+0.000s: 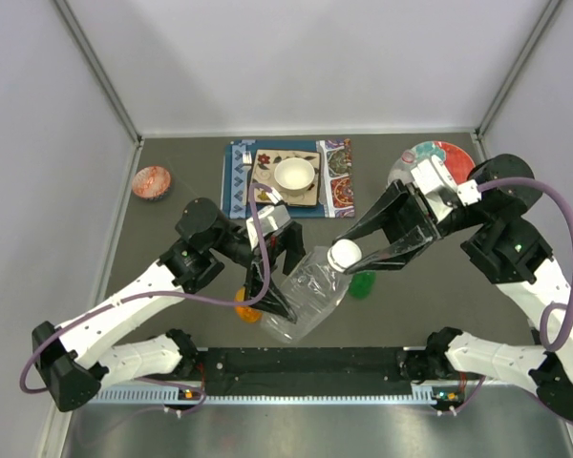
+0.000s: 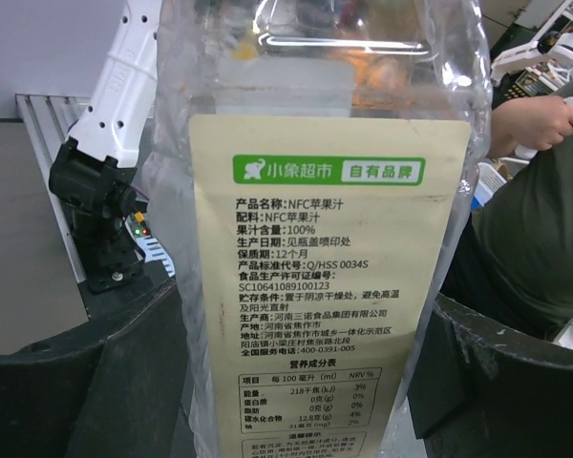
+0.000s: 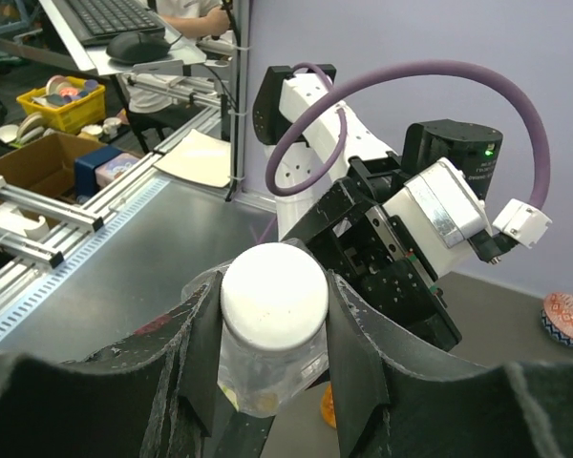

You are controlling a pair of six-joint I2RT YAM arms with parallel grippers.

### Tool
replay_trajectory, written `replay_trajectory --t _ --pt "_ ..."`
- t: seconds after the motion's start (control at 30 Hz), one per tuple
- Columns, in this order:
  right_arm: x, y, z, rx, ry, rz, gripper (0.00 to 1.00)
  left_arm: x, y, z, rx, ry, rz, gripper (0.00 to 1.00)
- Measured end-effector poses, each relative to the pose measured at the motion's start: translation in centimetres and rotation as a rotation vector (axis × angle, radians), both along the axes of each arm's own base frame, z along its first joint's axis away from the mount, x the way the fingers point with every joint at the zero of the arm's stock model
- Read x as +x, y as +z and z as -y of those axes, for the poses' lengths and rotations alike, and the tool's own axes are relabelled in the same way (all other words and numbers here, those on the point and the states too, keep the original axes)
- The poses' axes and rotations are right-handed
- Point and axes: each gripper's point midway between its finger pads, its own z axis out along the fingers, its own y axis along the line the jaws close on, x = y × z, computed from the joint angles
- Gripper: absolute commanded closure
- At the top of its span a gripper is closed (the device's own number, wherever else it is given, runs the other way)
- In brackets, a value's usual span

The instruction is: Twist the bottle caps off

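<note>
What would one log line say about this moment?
left pincer: shut on large clear bottle | right pincer: shut on white cap | cap: on the neck | bottle: held tilted

Large bottle [image 1: 310,291]: the landmark.
Cap [image 1: 344,254]: on its far end.
Cup [image 1: 294,175]: behind it, on the mat [image 1: 339,186].
Plate [image 1: 441,156]: behind it, far right.
Dish [image 1: 151,181]: behind it, far left.
Squat bottle [image 1: 245,308]: just left of it.
Small bottle [image 1: 363,284]: just right of it.

The clear bottle [image 2: 315,76] bears a cream label [image 2: 329,315]; its green banner [image 2: 329,171] at 12 o'clock reads 小象超市 自有品牌, and below it stand NFC苹果汁, 100%, SC10641089100123.
</note>
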Motion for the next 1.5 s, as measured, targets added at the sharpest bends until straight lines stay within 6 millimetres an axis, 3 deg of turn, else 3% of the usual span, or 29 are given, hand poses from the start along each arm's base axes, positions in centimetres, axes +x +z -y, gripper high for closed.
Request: replay_trajectory --t 0.43,0.77,1.07,1.2,1.33,1.4,1.5 --pt "-1.5 0.0 1.0 -0.014 0.049 0.006 1.0 0.2 0.0 -0.3 -0.014 -0.014 0.029 0.66" --pt "-1.2 -0.1 1.1 -0.025 0.003 -0.03 1.0 1.1 -0.6 0.0 -0.016 0.045 0.092 0.66" --pt "0.6 1.7 1.3 0.03 -0.184 -0.08 1.0 3.1 -1.6 0.6 0.006 0.196 0.126 0.66" --pt "3.7 3.2 1.9 0.101 -0.407 -0.115 1.0 4.2 -2.2 0.7 0.029 0.28 0.138 0.66" --pt "10.1 3.3 4.4 0.157 -0.818 -0.221 1.0 5.1 -2.2 0.4 0.037 0.374 0.166 0.67" --pt "14.4 1.8 7.2 0.161 -1.105 -0.312 1.0 5.4 -2.1 0.0 0.03 0.425 0.188 0.67" --pt "18.8 -3.2 11.5 0.105 -1.46 -0.421 1.0 5.7 -2.0 -0.8 0.019 0.496 0.217 0.67"
